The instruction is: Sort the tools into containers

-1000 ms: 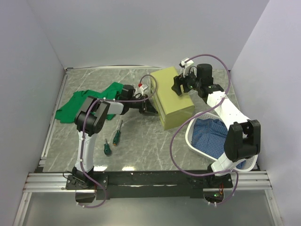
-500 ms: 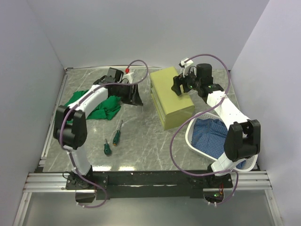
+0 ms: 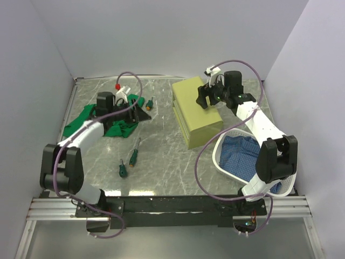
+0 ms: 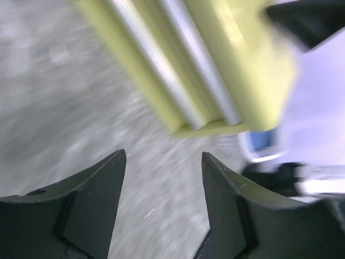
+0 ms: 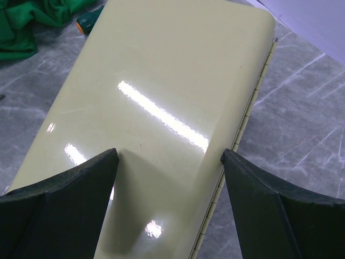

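Both jaws wide apart, right pair over chest (image 5: 161, 108)

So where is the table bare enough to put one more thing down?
Bare table lies between the two screwdrivers and the chest, down to the near edge. Crowded: around the green cloth with the left hand, and by the basket.

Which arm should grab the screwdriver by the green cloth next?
Left. The left pincer, open and empty, hangs beside that screwdriver; the right pincer sits over the drawer chest.
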Robot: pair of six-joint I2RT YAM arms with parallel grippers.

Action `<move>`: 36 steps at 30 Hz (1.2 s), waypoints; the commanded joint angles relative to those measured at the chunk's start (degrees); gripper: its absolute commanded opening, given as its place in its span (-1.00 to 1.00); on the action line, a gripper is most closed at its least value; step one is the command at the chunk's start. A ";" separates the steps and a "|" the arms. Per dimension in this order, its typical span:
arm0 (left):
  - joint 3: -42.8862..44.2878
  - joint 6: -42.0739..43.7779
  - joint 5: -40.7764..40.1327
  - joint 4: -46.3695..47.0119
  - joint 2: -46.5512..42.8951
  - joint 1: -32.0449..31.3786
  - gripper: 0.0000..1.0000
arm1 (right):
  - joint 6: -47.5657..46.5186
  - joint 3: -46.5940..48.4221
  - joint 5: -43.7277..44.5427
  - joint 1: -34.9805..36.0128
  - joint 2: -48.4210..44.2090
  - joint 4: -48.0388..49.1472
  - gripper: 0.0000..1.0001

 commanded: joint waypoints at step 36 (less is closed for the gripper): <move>15.64 -64.16 4.82 81.72 45.71 -16.32 -0.04 | -2.12 -1.97 4.89 3.94 5.87 -19.65 0.74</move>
